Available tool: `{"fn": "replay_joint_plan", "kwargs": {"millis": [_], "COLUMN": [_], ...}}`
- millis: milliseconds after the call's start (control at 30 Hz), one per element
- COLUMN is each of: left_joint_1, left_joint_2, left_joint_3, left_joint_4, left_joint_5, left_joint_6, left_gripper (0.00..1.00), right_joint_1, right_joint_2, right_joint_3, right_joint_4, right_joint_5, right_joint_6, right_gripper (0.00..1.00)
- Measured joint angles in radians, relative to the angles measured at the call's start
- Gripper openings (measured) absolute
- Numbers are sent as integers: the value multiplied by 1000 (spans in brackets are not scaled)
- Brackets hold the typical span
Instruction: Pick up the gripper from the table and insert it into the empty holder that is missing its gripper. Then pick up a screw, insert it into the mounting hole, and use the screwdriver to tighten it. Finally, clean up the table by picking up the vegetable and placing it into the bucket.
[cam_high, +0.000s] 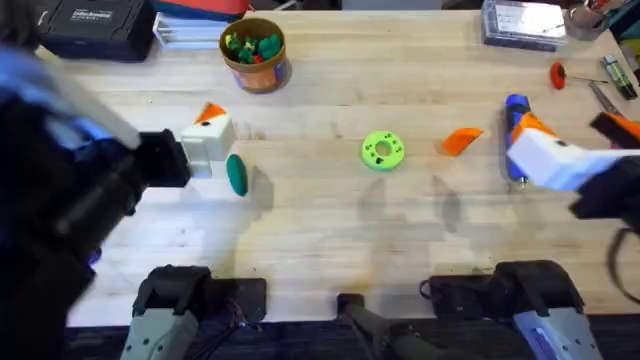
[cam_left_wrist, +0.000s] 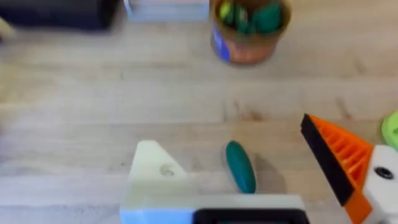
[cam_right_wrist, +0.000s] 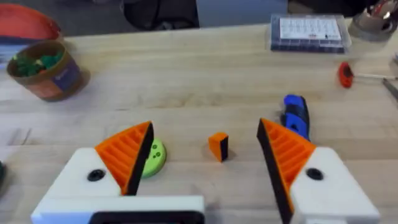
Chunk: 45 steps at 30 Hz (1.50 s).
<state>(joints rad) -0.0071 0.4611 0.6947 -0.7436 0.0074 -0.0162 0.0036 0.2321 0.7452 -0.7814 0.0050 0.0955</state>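
The gripper (cam_high: 461, 140), a small orange wedge piece, lies on the table right of centre; in the right wrist view the gripper (cam_right_wrist: 218, 147) sits ahead, between my right fingers. My right gripper (cam_high: 575, 140) (cam_right_wrist: 205, 127) hangs open above the table, both orange pads on. The blue screwdriver (cam_high: 516, 130) (cam_right_wrist: 296, 114) lies just beside it. My left gripper (cam_high: 212, 140) (cam_left_wrist: 230, 140) is open with one orange pad (cam_left_wrist: 339, 158); its other finger is the bare white holder (cam_left_wrist: 152, 169). The teal vegetable (cam_high: 236, 174) (cam_left_wrist: 240, 165) lies on the table between those fingers. The bucket (cam_high: 255, 52) (cam_left_wrist: 249, 31) (cam_right_wrist: 43, 70) stands at the back.
A lime-green disc (cam_high: 382, 150) (cam_right_wrist: 153, 155) lies mid-table. A red-handled tool (cam_high: 557, 73) (cam_right_wrist: 346, 74) and a clear parts box (cam_high: 522, 22) (cam_right_wrist: 309, 30) sit at the back right. A black case (cam_high: 95, 25) and stacked papers (cam_high: 190, 28) are at the back left.
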Motion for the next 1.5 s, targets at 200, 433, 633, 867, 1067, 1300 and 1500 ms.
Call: {"fn": "replay_joint_plan", "kwargs": {"millis": [200, 433, 633, 867, 1067, 1300, 1500], "left_joint_1": [0, 0, 0, -59, -86, -86, -86], "left_joint_2": [246, 354, 354, 317, 315, 315, 272], "left_joint_3": [59, 59, 59, 59, 64, 64, 42], "left_joint_4": [-75, -77, -51, 221, 384, 339, 362], "left_joint_5": [4, 46, 141, 473, 607, 630, 621], "left_joint_6": [0, -3, -2, -2, -3, -2, -3], "left_gripper": [986, 357, 933, 985, 985, 985, 985], "right_joint_1": [0, 0, 0, 0, 0, 0, 0], "right_joint_2": [107, 114, 114, 114, 114, 114, 114], "right_joint_3": [118, 118, 118, 118, 118, 118, 118], "right_joint_4": [-101, -118, -118, -118, -118, -119, -119], "right_joint_5": [6, 7, 7, 7, 9, 9, 9], "right_joint_6": [2, 3, 2, 3, 2, 2, 3], "right_gripper": [993, 994, 994, 994, 994, 994, 994]}}
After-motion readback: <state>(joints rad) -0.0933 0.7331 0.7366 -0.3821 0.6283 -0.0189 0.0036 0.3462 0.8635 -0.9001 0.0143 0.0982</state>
